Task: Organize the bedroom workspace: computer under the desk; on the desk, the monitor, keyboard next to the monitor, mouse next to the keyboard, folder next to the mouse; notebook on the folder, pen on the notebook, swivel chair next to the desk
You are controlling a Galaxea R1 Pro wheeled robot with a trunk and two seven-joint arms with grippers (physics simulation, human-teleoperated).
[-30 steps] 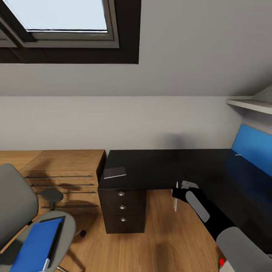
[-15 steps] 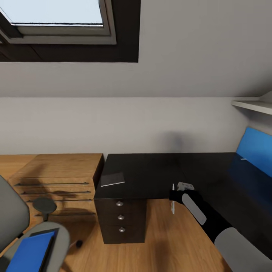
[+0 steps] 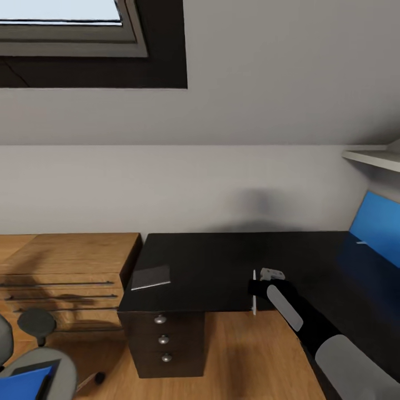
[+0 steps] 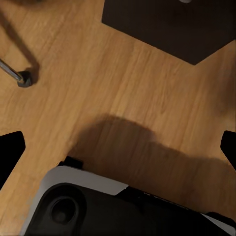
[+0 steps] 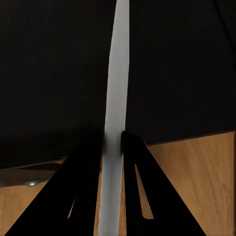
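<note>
My right gripper (image 3: 254, 293) is shut on the keyboard (image 3: 254, 283), a thin white slab seen edge-on over the front edge of the black desk (image 3: 222, 261). The right wrist view shows the keyboard (image 5: 116, 98) pinched between the two dark fingers (image 5: 88, 162), with the desk top (image 5: 54, 73) behind it. The grey notebook (image 3: 150, 276) lies flat near the desk's left end. A corner of the blue folder (image 3: 25, 383) rests on the swivel chair (image 3: 58, 369) at the lower left. My left gripper (image 4: 120, 147) hangs open over the wood floor.
A light wood cabinet (image 3: 66, 261) with bar handles adjoins the desk's left end. Dark drawers (image 3: 163, 340) sit under the desk. A blue back panel (image 3: 378, 225) and a white shelf (image 3: 372, 158) are at the right. A chair leg with a caster (image 4: 19, 76) is near the left gripper.
The whole view has slid, so the camera moved: desk and cabinet sit further left and lower, and the chair is mostly out of frame. The right gripper still holds the keyboard.
</note>
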